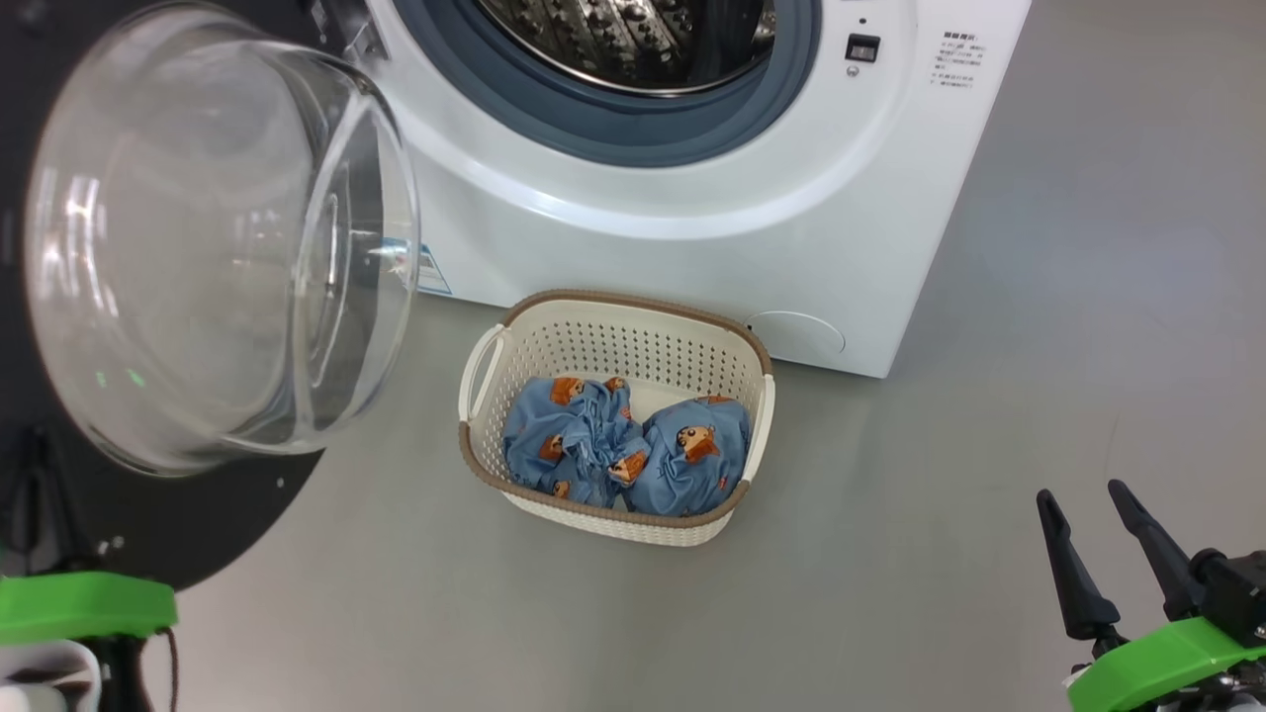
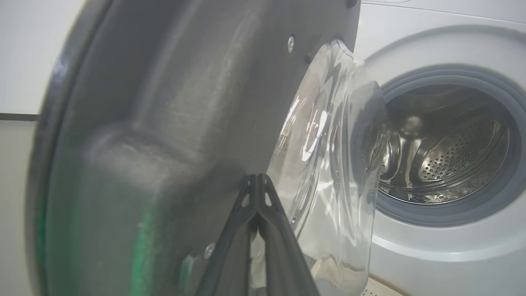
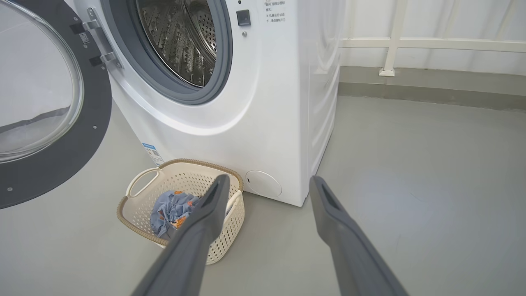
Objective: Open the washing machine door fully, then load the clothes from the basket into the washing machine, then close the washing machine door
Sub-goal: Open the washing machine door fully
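Fingers on your right gripper (image 3: 269, 181) stand spread wide with nothing between them, hovering above the grey floor (image 1: 940, 494) well to the right of the basket (image 1: 633, 299). Your left gripper (image 2: 257, 181) has its fingertips drawn together to a point with nothing visibly pinched, right up at the dark inner face of the washing machine door (image 1: 198, 247); you cannot tell whether they touch it. That door hangs swung out to the left of the washing machine (image 1: 692, 247), leaving the steel drum (image 1: 633, 40) exposed. It looks open far enough, and if you need more swing, press on the flat black rim, since the bulging glass looks slick and rounded. The clothes (image 1: 623, 445) lie in the basket as two crumpled blue bundles side by side, with the basket on the floor just before the machine's front. Expect them to be light, limp and easy to snag: a deep pinch should lift a whole bundle, while a shallow one may pull up only a fold and let the rest trail. Aim for the raised gathered creases near the middle of the left bundle. The basket itself looks light and may skid if you drag fabric against its wall.
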You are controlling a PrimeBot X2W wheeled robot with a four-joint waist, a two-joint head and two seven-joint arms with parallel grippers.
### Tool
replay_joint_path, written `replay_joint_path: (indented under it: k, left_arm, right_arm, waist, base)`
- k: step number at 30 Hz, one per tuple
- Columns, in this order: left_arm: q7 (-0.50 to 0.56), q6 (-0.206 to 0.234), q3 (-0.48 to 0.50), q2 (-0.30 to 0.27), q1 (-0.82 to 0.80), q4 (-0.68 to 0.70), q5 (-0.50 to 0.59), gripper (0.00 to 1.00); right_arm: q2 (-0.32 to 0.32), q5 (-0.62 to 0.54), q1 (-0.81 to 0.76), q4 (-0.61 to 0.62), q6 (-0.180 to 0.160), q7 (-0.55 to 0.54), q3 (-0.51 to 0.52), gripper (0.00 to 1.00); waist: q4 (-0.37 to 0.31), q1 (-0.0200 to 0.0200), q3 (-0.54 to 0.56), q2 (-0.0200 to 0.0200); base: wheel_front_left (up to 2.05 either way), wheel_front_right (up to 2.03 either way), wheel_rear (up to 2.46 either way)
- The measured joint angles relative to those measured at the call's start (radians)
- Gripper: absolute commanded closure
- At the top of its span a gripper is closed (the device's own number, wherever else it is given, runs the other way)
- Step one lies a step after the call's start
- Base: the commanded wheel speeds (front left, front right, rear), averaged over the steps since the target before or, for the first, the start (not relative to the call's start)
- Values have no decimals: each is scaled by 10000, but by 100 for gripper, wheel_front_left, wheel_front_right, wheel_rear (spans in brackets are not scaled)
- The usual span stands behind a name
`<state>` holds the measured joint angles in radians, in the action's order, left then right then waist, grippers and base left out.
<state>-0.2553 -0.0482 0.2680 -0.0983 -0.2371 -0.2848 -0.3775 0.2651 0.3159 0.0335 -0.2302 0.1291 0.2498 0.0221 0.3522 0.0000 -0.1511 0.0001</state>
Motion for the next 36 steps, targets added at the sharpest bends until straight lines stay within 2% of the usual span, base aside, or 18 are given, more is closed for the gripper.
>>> replay_joint_path:
  k: [10,27,36]
  left_arm:
    - [-2,-163,1122,-207,-1075,-1193,614,100]
    - [-2,-272,2867,-1237,-2539,-3156,1735,100]
    - [-12,-345,3609,-1822,-3455,-4215,1908,100]
  right_arm:
    - [127,-36,156,50,0,0,-75,0]
    - [209,-59,539,125,0,0,-314,0]
    - [405,-69,1047,213,0,0,-428,0]
  waist:
    - [-39,0,-377,0]
    - [-336,0,-1024,0]
    - [-425,0,-1621,-1]
  base:
    - [0,0,0]
    - [0,0,0]
    - [0,0,0]
